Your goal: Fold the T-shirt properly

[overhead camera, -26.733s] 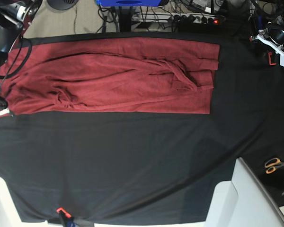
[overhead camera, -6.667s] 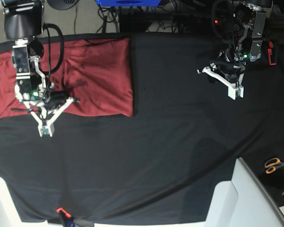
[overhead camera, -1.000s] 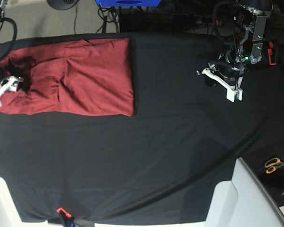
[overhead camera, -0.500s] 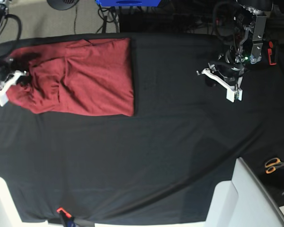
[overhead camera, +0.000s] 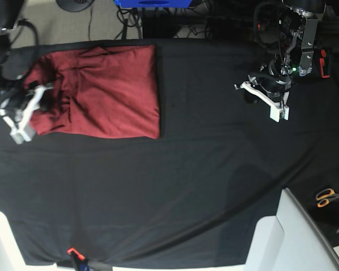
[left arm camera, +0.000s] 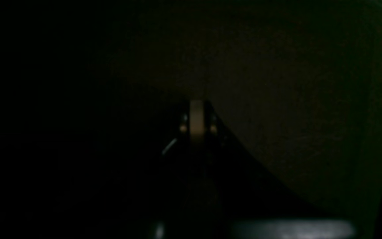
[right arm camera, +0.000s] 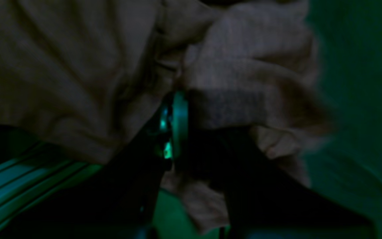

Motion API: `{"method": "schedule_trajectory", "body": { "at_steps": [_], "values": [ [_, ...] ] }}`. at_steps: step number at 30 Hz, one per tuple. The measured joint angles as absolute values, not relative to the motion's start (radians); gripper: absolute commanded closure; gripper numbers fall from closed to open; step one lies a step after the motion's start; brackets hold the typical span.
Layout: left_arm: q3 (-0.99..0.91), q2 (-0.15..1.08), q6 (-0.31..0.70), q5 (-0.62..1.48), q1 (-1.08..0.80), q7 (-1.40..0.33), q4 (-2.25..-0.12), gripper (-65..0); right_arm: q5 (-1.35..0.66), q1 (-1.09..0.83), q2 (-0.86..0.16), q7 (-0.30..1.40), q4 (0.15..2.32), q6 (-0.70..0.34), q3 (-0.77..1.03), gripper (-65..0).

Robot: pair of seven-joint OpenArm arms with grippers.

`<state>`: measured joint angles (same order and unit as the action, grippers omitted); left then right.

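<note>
- Tablecloth (overhead camera: 186,192): black, covering nearly the whole table in the base view; it also fills the dim left wrist view (left arm camera: 277,83).
- Shirt (overhead camera: 107,93): brick-red, folded into a rough rectangle at the far left part of the cloth. Its right edge is straight and its bottom edge fairly even. The left end is bunched and lifted where the right gripper has it. In the right wrist view the fabric (right arm camera: 78,66) shows in gathered folds on both sides of the finger.
- White panel (overhead camera: 296,237): a pale slanted piece at the near right corner, over the cloth's edge.
- Left gripper (overhead camera: 271,99): well apart from the shirt, at the far right of the table, over bare cloth. Its white fingers lie together, closed on nothing; the wrist view shows one pale finger edge (left arm camera: 196,121) against the dark cloth.
- Right gripper (overhead camera: 24,110): at the shirt's left end, jaws clamped on a bunch of red fabric, white fingers pointing towards the near-left.
- Scissors (overhead camera: 329,196): orange-handled, on the right edge of the table, far from the shirt.
- Orange clip (overhead camera: 73,252): small, on the near edge of the cloth.
</note>
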<state>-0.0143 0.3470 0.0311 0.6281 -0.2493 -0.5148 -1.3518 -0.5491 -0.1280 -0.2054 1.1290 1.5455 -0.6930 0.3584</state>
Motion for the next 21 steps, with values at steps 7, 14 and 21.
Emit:
{"method": "schedule_trajectory", "body": {
  "at_steps": [7, 14, 21],
  "values": [
    [-0.014, 0.347, 0.031, 0.627, -0.249, -0.515, -1.352, 0.0, -0.546, -0.134, -0.189, 1.125, 1.674, -0.693, 0.223, -0.8],
    [-0.014, 0.350, 0.031, 0.627, -0.250, -0.516, -1.355, 0.0, -0.549, -0.147, -0.172, 1.122, 1.694, -0.585, 0.076, -0.8],
    [-0.012, 0.384, 0.083, 0.623, -0.284, -0.500, -1.366, 0.0, -0.556, -0.151, -0.168, 1.068, 1.693, -0.480, -0.021, -0.8]
  ]
}}
